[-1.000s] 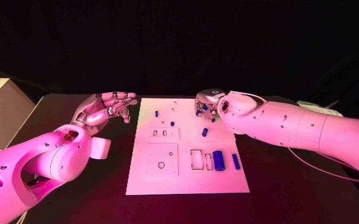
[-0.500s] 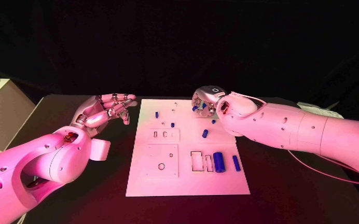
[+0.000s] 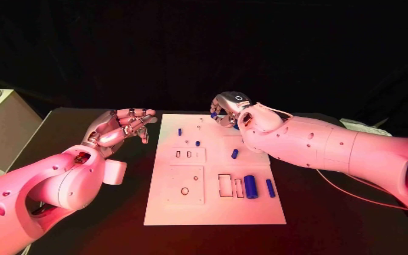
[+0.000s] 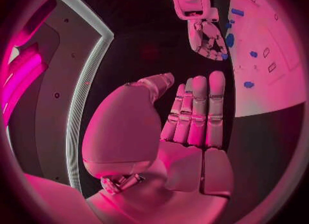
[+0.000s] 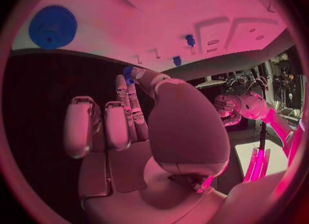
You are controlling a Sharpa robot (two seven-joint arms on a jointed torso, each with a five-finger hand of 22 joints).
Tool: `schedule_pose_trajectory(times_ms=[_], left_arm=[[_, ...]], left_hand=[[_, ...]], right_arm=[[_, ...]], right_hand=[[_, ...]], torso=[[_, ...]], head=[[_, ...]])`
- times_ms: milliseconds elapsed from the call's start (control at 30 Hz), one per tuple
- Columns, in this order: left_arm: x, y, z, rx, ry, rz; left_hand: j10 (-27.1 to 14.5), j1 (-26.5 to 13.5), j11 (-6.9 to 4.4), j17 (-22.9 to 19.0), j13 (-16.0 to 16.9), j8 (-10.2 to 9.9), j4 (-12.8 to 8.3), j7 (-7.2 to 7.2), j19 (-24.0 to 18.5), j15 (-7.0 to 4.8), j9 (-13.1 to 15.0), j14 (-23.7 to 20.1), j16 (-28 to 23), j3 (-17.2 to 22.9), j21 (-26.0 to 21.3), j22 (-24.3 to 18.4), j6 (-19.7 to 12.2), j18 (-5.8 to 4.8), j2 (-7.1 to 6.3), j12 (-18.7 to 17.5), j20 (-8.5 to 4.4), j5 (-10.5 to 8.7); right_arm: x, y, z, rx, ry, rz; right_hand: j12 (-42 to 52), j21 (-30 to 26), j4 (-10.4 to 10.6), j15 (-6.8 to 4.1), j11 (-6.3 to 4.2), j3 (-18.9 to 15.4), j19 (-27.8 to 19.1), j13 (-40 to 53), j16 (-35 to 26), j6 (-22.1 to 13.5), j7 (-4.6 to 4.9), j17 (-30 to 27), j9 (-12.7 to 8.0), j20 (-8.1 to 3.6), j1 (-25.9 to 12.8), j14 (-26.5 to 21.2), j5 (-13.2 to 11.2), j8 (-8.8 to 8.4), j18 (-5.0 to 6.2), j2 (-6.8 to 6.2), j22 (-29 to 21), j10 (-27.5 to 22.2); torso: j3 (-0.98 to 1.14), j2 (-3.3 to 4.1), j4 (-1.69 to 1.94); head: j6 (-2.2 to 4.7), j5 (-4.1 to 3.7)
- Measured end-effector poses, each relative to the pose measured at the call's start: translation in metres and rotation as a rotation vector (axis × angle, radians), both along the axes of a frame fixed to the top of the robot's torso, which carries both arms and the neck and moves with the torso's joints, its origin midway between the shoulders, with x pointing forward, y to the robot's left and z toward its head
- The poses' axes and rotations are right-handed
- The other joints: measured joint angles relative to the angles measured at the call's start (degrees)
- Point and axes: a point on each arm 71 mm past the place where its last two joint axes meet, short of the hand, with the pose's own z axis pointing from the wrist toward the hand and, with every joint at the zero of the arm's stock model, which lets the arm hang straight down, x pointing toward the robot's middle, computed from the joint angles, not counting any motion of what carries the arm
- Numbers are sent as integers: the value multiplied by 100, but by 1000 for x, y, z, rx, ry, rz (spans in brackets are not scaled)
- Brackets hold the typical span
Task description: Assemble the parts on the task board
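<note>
The right hand (image 3: 228, 108) hangs over the far edge of the task board (image 3: 213, 208), pinching a small blue part (image 5: 127, 72). The left hand (image 3: 121, 124) waits open beside the board's left edge. The board's holes lie nearer the robot.

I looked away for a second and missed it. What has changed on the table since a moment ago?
The right hand has drawn back from over the task board toward its far edge, lifted slightly, with a small blue part at its fingertips. The left hand stays open beside the board's left edge, holding nothing. The blue parts lying on the board, such as the large cylinder, are where they were.
</note>
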Motion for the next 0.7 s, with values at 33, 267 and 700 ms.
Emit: schedule_pose_trajectory(times_ms=[33,267,700], left_arm=[[0,0,0,0,0,-1],[0,-3,0,-2,0,-6],[-1,-5,1,-3,-3,-12]], left_hand=[[0,0,0,0,0,0,0,0,0,0,0,0,0,0,0,0,0,0,0,0,0,0],[0,0,0,0,-1,0,0,0,0,0,0,0,0,0,35,8,0,0,0,0,0,0],[0,0,0,0,-1,0,0,0,0,0,-1,0,0,0,35,7,0,0,0,0,0,0]], right_arm=[[1,2,0,1,-3,0],[9,13,-1,-3,-12,-6],[13,24,-9,-16,5,-3]], right_hand=[[0,0,0,0,0,0,0,0,0,0,0,0,0,0,0,0,4,0,0,0,0,0],[-1,0,0,0,5,0,0,-2,0,0,0,10,10,0,0,0,5,-1,0,0,12,-5],[-4,0,-16,0,6,16,0,-13,0,-1,0,10,13,0,-2,0,3,-2,0,-3,11,-6]], torso=[[0,2,2],[-20,9,32],[-92,13,112]], head=[[1,1],[-10,1],[-27,-12]])
